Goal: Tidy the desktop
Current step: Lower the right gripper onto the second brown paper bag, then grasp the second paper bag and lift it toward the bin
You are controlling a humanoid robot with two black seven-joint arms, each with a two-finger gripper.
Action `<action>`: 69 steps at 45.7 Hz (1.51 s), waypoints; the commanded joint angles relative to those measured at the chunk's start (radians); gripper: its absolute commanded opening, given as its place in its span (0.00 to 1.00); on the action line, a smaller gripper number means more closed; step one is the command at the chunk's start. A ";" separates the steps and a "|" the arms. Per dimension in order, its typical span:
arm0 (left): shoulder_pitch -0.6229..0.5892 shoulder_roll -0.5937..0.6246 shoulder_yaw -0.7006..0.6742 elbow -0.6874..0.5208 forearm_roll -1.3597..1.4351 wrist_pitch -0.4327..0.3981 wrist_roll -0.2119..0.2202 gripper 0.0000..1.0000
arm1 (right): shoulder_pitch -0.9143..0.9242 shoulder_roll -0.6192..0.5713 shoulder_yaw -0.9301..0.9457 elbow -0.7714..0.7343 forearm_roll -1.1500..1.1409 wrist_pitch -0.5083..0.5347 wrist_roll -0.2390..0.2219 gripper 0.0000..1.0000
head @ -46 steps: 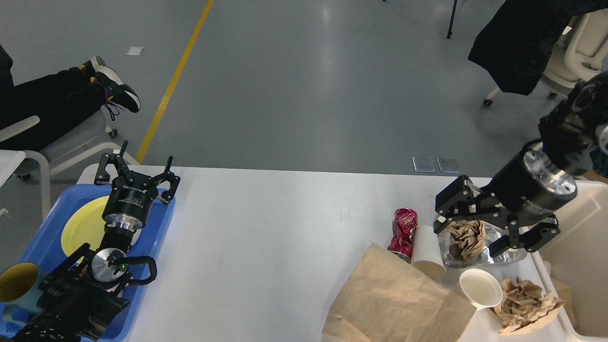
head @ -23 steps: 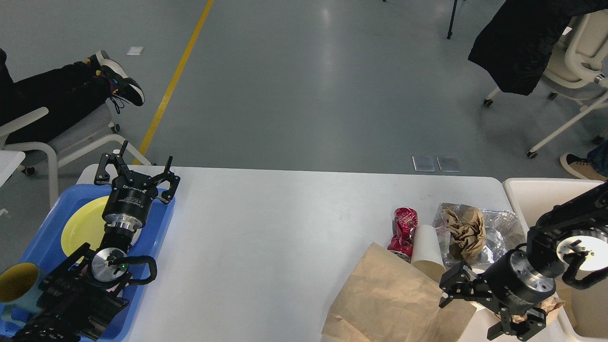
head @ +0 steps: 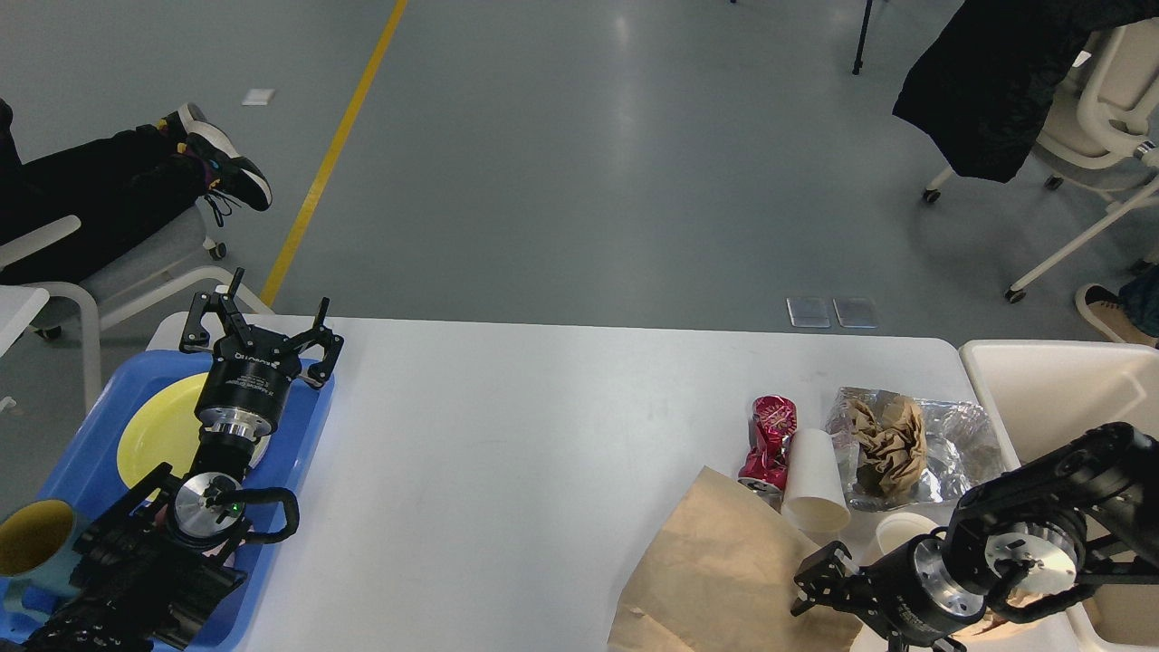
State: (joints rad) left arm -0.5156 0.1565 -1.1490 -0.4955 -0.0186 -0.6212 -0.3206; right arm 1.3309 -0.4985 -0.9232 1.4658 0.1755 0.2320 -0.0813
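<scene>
The white desktop [head: 543,426] spans the view. At its right lie a crushed red can [head: 768,442], a white paper cup on its side [head: 815,491], crumpled brown paper [head: 889,444] on silver foil [head: 964,444], a brown paper bag [head: 715,570] and a small white cup [head: 899,529]. My right gripper [head: 856,623] is low at the front right, over the bag's right edge. It looks open and empty, with its lower finger cut off by the frame. My left gripper [head: 265,317] is open and empty over the blue tray's far end.
A blue tray [head: 312,426] at the left holds a yellow plate [head: 158,435] and a mug [head: 36,541]. A cream bin [head: 1050,389] stands at the table's right. Chairs and a seated person's legs [head: 136,181] are beyond the table.
My right arm swung from above the foil down to the table's front edge, then shifted left over the paper bag. It now hides the front-right crumpled paper. The left arm has not moved.
</scene>
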 commanded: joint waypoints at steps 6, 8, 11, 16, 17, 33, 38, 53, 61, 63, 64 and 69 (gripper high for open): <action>0.000 0.000 0.000 0.000 0.000 0.000 0.000 0.96 | -0.082 0.067 0.023 -0.051 -0.001 -0.068 -0.002 0.82; 0.000 0.000 0.000 0.000 0.000 0.000 0.000 0.96 | -0.090 0.075 0.021 -0.052 -0.001 -0.086 -0.002 0.66; 0.000 0.000 0.000 0.000 0.000 0.000 0.000 0.96 | -0.091 0.074 0.021 -0.051 0.001 -0.086 -0.002 0.46; 0.000 0.000 0.000 0.000 0.000 0.000 0.000 0.96 | -0.091 0.075 0.023 -0.048 0.009 -0.085 -0.008 0.24; 0.000 0.000 0.000 0.000 0.000 0.000 0.000 0.96 | -0.091 0.077 0.021 -0.047 0.010 -0.083 -0.008 0.18; 0.000 0.000 0.000 0.000 0.000 0.000 0.000 0.96 | -0.087 0.094 0.023 -0.045 0.030 -0.066 -0.009 0.00; 0.000 0.000 0.000 0.000 0.000 0.000 0.000 0.96 | -0.084 0.094 0.024 -0.045 0.030 -0.063 -0.011 0.00; -0.001 0.000 0.000 0.000 0.000 0.000 0.000 0.96 | 0.111 0.023 0.023 -0.022 0.050 0.318 -0.003 0.00; 0.000 0.000 0.000 0.000 0.000 0.000 0.000 0.96 | 0.335 0.015 -0.042 0.036 0.073 0.461 -0.009 0.00; 0.000 0.000 0.000 0.000 0.000 0.000 0.000 0.96 | 0.396 0.034 -0.081 0.041 0.070 0.492 -0.009 0.00; 0.000 0.000 0.000 0.000 0.000 0.000 0.000 0.96 | 0.434 0.049 -0.103 0.041 0.070 0.507 -0.009 0.00; 0.000 0.000 0.000 0.000 0.000 0.000 0.000 0.96 | 0.664 0.109 -0.229 0.051 0.067 0.607 -0.009 0.00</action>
State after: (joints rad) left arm -0.5165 0.1565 -1.1489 -0.4955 -0.0185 -0.6213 -0.3207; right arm 1.8011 -0.4345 -1.0481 1.5081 0.2450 0.7544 -0.0908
